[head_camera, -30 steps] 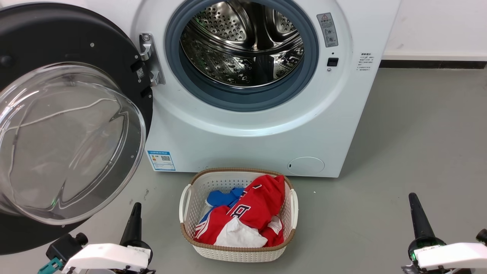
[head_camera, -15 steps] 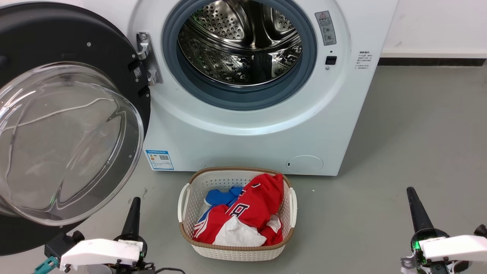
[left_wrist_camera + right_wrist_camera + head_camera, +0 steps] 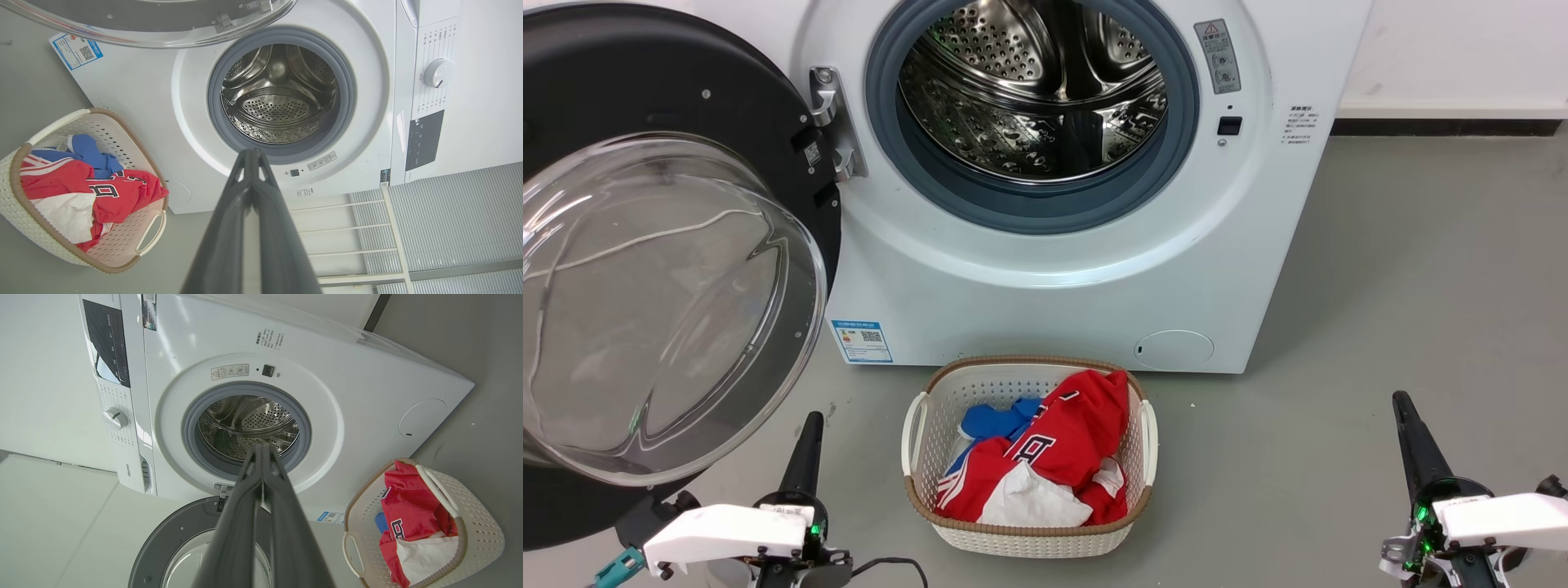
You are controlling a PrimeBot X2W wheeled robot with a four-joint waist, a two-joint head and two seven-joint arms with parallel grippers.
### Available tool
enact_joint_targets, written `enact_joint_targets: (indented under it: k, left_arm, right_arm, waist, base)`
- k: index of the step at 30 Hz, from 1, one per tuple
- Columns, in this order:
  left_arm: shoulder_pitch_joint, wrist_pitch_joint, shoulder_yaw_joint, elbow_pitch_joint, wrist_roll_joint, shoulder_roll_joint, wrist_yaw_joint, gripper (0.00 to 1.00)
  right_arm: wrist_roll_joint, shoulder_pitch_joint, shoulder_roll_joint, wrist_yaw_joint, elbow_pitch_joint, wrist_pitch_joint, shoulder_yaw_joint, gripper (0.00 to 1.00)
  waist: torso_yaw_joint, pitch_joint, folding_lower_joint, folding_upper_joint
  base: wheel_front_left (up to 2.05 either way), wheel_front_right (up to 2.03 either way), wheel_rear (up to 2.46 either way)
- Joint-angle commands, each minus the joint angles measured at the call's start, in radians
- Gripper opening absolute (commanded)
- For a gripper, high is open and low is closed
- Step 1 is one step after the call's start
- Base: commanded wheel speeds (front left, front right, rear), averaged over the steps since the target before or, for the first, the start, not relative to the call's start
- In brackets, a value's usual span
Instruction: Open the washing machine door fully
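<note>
The washing machine door (image 3: 678,98), a black disc with a bulging clear glass bowl (image 3: 662,310), stands swung wide to the left of the white machine (image 3: 1045,278) on its hinge (image 3: 829,122). The steel drum (image 3: 1033,82) lies exposed inside a grey rubber ring. The door's rim (image 3: 163,36) crosses the top of the left wrist view, and its grey edge (image 3: 163,543) shows low in the right wrist view. My left gripper (image 3: 810,420) is shut at the lower left, just below the glass bowl and apart from it. My right gripper (image 3: 1401,400) is shut at the lower right, over bare floor.
A white laundry basket (image 3: 1029,535) with red, white and blue clothes sits on the grey floor before the machine, between my grippers. A small round white flap (image 3: 1174,349) is low on the machine front. A white wall with dark skirting runs behind at right.
The whole head view has shifted slightly, so the camera moved. Both grippers stay shut and low; the door holds its wide-open position.
</note>
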Motion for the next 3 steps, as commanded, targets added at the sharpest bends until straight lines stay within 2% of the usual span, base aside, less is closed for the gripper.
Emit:
enact_joint_targets:
  k: [1,3]
  left_arm:
    - [-0.022,0.006,0.005,-0.002,-0.022,0.001,-0.008,0.00]
    - [-0.024,0.012,0.007,0.000,-0.041,0.001,-0.010,0.00]
  right_arm:
    - [0.023,-0.022,-0.005,0.000,0.001,0.008,-0.003,0.00]
    - [0.040,-0.027,-0.005,0.000,0.005,0.011,-0.003,0.00]
  waist:
    - [-0.001,0.001,0.0000,0.0000]
    - [-0.001,0.001,0.0000,0.0000]
  base:
    - [0.00,0.00,0.00]
    - [0.00,0.00,0.00]
